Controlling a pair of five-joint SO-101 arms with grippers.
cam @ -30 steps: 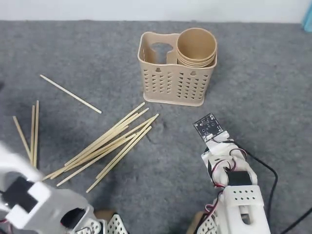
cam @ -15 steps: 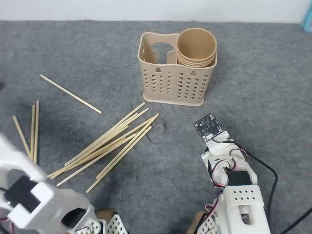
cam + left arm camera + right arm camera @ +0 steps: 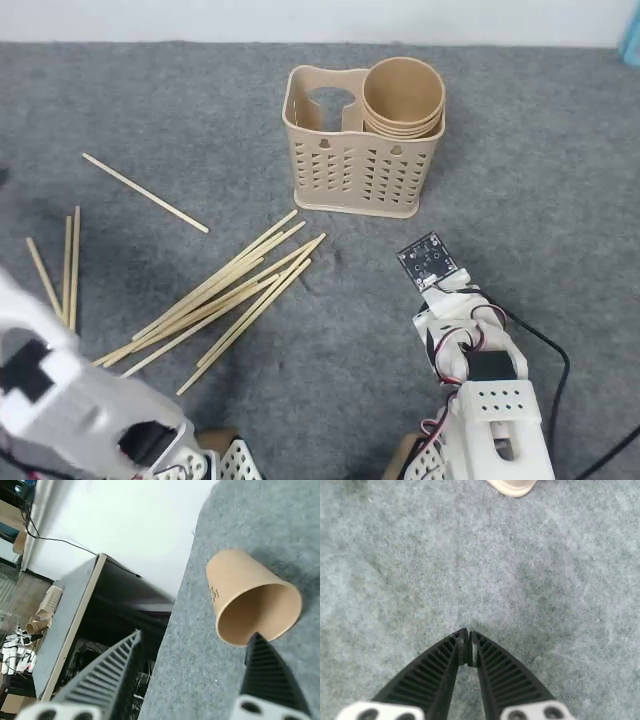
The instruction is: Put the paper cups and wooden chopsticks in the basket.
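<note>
My left arm has shifted slightly, and my left gripper, fingers apart, frames 1 tipped-over cup on the mat, so a grab looks next. My right gripper, pinched together, waits near the basket; chopsticks lie loose.

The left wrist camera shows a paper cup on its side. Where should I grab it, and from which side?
Probably the rim wall at the mouth. The paper cup lies on its side, mouth toward the open left gripper, so come in from the mouth end, one finger inside, one outside. The tapered body might slip.
</note>
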